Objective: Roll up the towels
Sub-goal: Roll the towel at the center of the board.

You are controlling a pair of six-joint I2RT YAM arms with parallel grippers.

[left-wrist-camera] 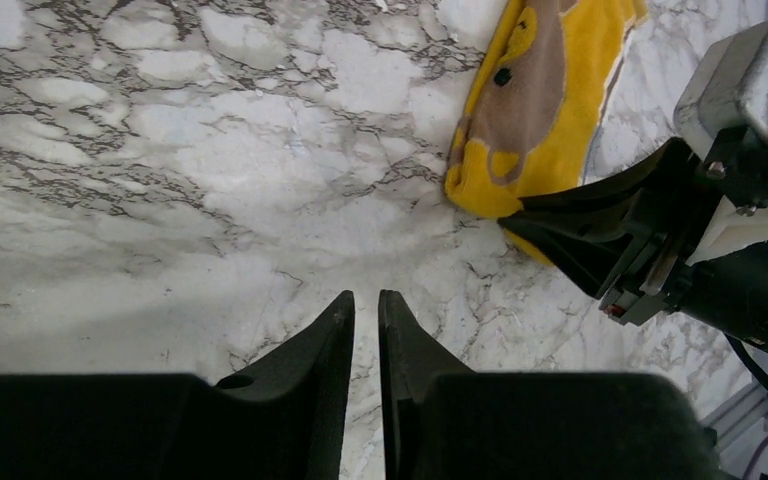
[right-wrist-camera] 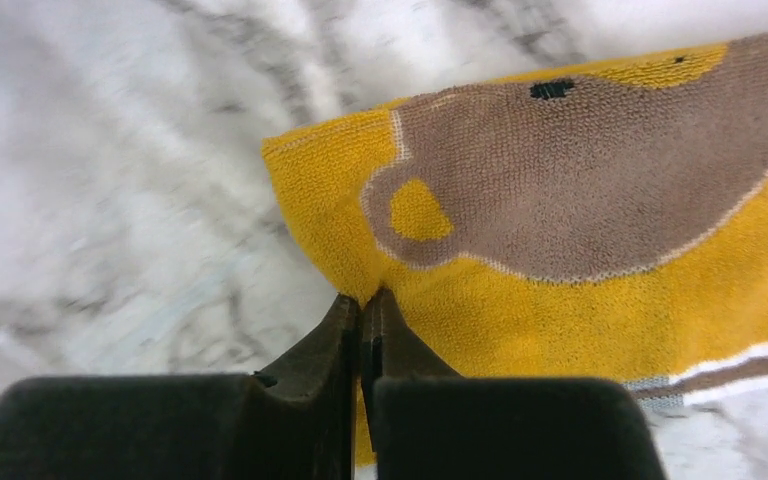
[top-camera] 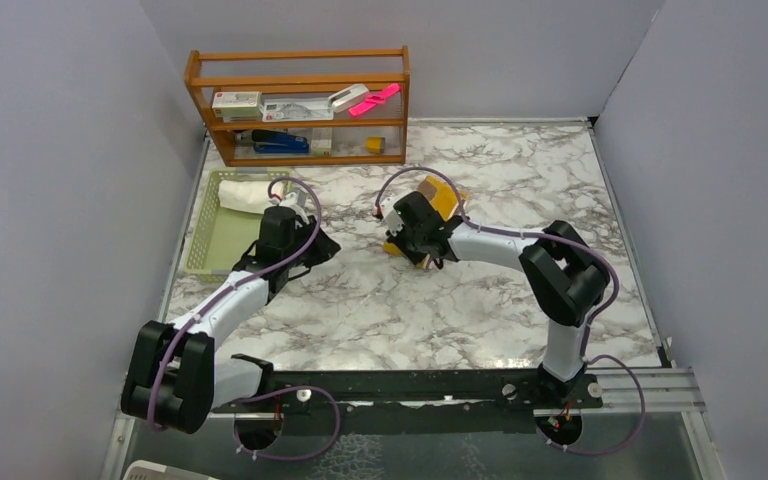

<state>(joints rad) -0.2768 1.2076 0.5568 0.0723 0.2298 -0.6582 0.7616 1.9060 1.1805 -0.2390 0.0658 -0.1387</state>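
Note:
The mustard-yellow towel with the brown bear face [right-wrist-camera: 560, 200] lies on the marble table, right of centre in the top view [top-camera: 442, 197]. My right gripper [right-wrist-camera: 365, 298] is shut on the towel's near-left edge and pinches a fold of yellow cloth; it sits over the towel in the top view [top-camera: 407, 250]. My left gripper [left-wrist-camera: 365, 295] is slightly open and empty, hovering over bare marble just left of the towel [left-wrist-camera: 550, 90]; in the top view it is at centre-left [top-camera: 328, 243]. The white towel [top-camera: 243, 195] lies in the pale green basket.
The pale green basket [top-camera: 200, 240] stands at the table's left edge, beside my left arm. A wooden shelf [top-camera: 300, 105] with stationery stands at the back. Grey walls close in on the left and right.

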